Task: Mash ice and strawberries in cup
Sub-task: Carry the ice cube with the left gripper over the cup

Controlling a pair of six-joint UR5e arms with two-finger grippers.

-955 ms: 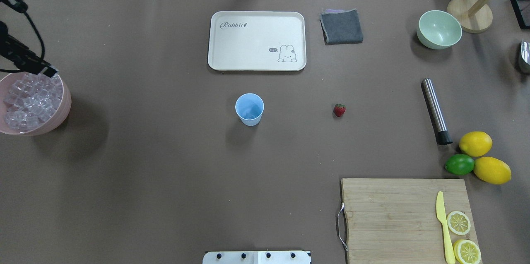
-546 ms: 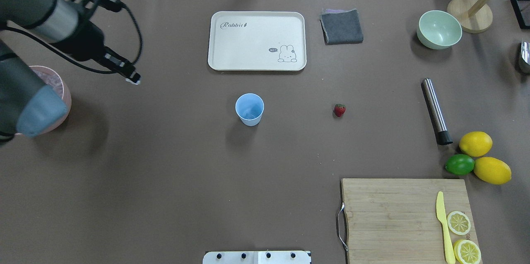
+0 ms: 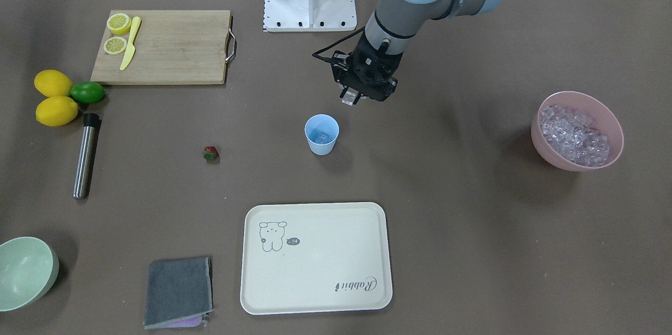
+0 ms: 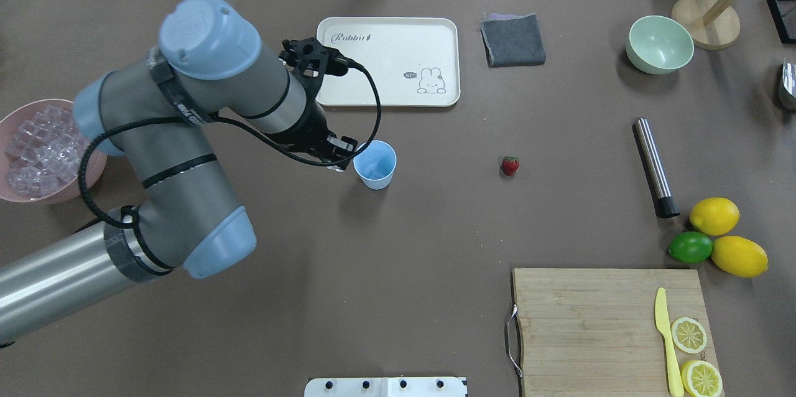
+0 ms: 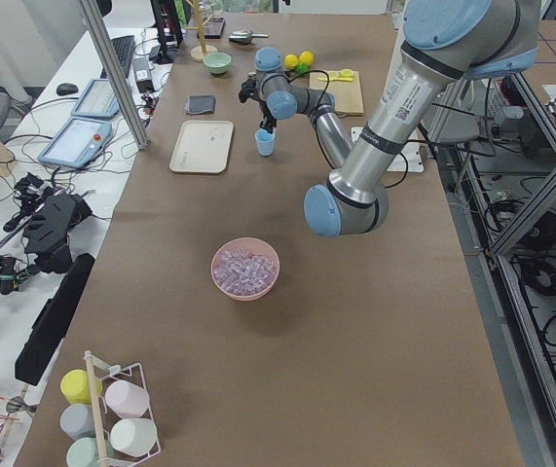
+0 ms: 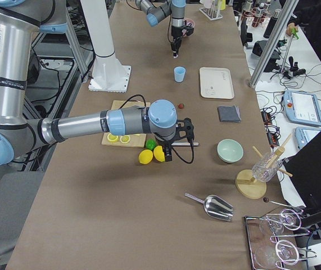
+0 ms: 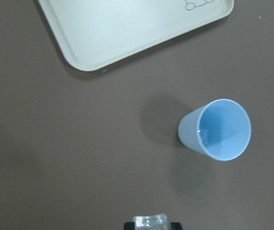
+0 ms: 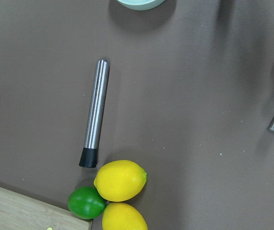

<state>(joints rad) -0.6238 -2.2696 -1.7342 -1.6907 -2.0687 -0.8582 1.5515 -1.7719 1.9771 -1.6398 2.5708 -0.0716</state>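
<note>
Item 1, left arm (image 4: pixel 186 154): it reached from the table's left end toward the centre. Item 2, pink bowl (image 3: pixel 573 165): it stood well apart at that left end, heaped with ice (image 3: pixel 575 135). Item 3, steel rod (image 4: pixel 652 167): it lay beside the lemons (image 4: pixel 714 216) on the right. The right gripper (image 6: pixel 168 153) hung over them, and you could tell from these views that it was wide open. Item 4, left gripper (image 3: pixel 350 97): its fingers were clamped on 1 ice cube (image 7: pixel 149 221), raised just beside the cup and not yet over the mouth. Item 5, cup (image 4: pixel 375 164): it stood upright at mid-table with a little ice showing inside. Item 6, strawberry (image 4: pixel 510 165): it lay on the table between cup and rod, apart from both. Handling note: you would have done well to centre the cube over the mouth, lower it close to the rim and only then part the fingers. The cup looked light and would likely tip if clipped.
</note>
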